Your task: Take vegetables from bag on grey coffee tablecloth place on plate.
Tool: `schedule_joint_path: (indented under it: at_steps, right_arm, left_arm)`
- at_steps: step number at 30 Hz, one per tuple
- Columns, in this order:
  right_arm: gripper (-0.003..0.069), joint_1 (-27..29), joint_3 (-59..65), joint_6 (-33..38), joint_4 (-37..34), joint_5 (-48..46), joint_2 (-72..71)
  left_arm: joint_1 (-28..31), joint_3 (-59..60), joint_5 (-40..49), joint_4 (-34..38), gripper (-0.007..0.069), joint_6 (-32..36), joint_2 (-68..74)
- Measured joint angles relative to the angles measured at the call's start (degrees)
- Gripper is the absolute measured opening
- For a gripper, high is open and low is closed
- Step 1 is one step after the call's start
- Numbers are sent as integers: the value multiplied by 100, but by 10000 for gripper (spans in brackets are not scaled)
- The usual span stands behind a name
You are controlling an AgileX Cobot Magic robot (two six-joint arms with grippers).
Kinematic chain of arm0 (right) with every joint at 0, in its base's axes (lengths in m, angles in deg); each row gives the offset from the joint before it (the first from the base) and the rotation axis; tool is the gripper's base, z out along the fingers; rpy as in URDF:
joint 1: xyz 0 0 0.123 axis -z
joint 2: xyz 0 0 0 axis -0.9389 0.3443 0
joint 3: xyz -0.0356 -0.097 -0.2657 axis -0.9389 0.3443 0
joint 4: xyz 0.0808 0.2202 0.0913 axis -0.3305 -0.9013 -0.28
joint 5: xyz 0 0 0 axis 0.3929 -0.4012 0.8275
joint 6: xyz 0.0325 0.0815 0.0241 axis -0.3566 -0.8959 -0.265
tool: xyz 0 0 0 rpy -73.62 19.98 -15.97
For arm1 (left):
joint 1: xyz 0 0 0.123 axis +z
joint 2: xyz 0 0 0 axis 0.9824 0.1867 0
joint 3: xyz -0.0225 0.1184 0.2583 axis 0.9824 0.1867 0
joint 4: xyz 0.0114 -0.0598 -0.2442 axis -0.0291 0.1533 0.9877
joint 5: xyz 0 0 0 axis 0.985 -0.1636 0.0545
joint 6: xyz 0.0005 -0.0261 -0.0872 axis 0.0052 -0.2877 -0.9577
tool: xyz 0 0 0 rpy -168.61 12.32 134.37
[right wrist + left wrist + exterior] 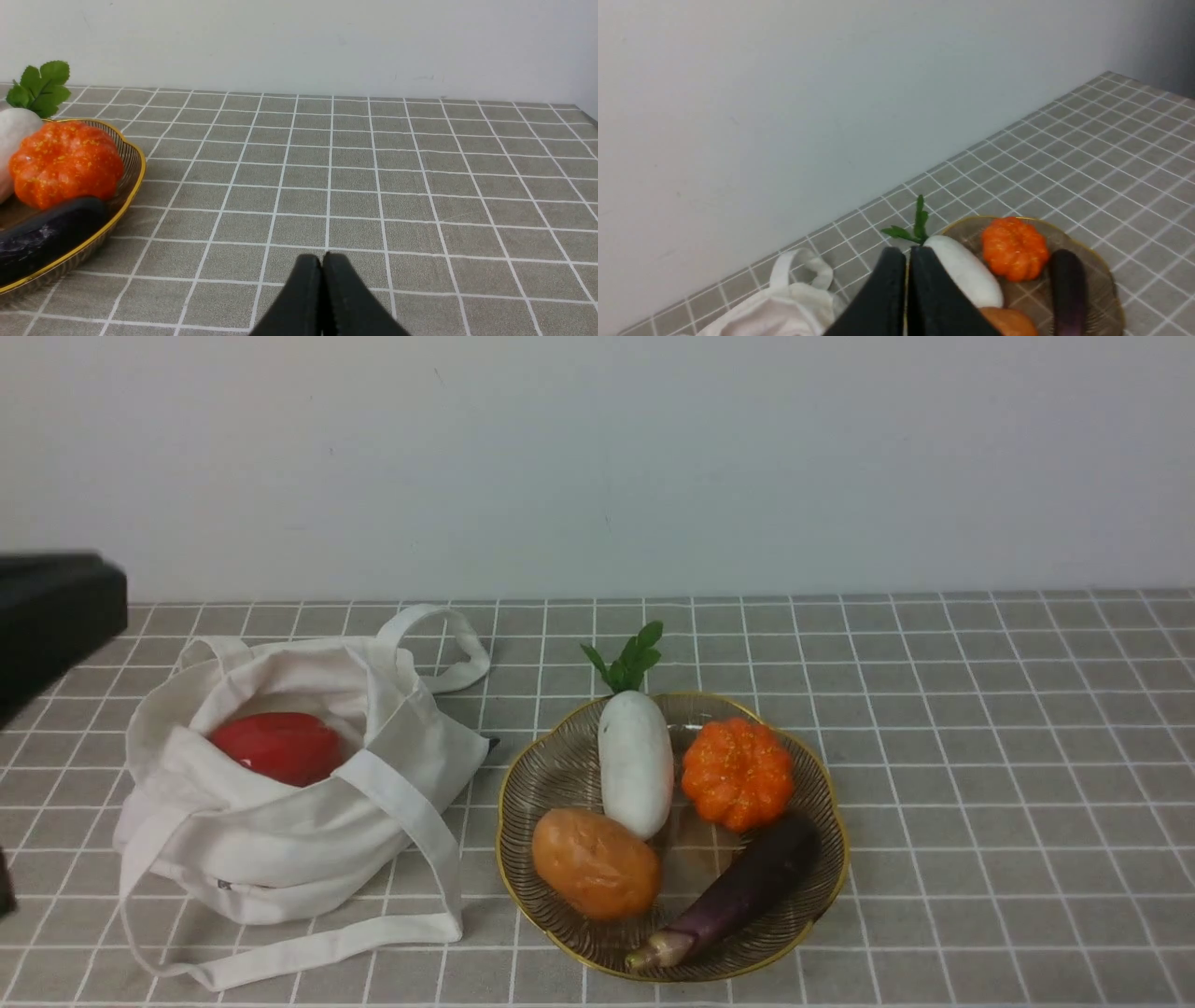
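On the cloth (pixel 980 728), bag (pixel 280 840) at left and plate (pixel 551 775) just to its right, near but apart. In the bag's open mouth, one red vegetable (pixel 276 747), ringed by folds of fabric; straps trailing forward and toward the wall. On the plate: radish (pixel 636 765) lengthwise at the far left part, leafy top hanging past the far rim; pumpkin (pixel 738 772) just right of it; potato (pixel 596 863) at near left, touching the radish tip; eggplant (pixel 733 896) slanting across the near right, stem end at the front rim. Left gripper (pixel 906 254) empty, tips pressed together, seen from the wrist camera above the gap between bag and plate. Right gripper (pixel 322 261) likewise pinched closed on nothing, low over bare cloth, well right of the plate. In the front view, only a dark arm part (pixel 51 616) at the left edge.
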Motion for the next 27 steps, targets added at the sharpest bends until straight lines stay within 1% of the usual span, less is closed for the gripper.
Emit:
schedule_joint_path:
  at_steps: [1, 2, 4, 5, 6, 8, 12, 14, 16, 21, 27]
  right_arm:
    - [-19, 0, 0, 0, 0, 0, 0]
    - [-19, 0, 0, 0, 0, 0, 0]
    - [-19, 0, 0, 0, 0, 0, 0]
    - [-19, 0, 0, 0, 0, 0, 0]
    - [-19, 0, 0, 0, 0, 0, 0]
    - [-19, 0, 0, 0, 0, 0, 0]
    - [-19, 0, 0, 0, 0, 0, 0]
    - [-19, 0, 0, 0, 0, 0, 0]
    - [-19, 0, 0, 0, 0, 0, 0]
    - [-19, 0, 0, 0, 0, 0, 0]
    - [-19, 0, 0, 0, 0, 0, 0]
  left_arm:
    - [95, 492, -374, -56, -5, -60, -226]
    - [117, 592, -450, -70, -5, -89, -319]
    - [463, 1946, -1371, -241, -5, -221, -886]
    - [592, 2246, -1605, -278, -5, -234, -1072]
    - [763, 2812, -1846, -305, -5, -255, -1306]
    - [1123, 3595, -2102, -328, -5, -285, -1778]
    - [1667, 4387, -2015, -358, -5, -523, -2548]
    - [1796, 4473, -1915, -381, -5, -626, -2757]
    - [1999, 4479, -1552, -484, -5, -742, -3096]
    - [2069, 4490, -870, -677, -5, -757, -3161]
    - [2069, 4492, -841, -692, -5, -757, -3161]
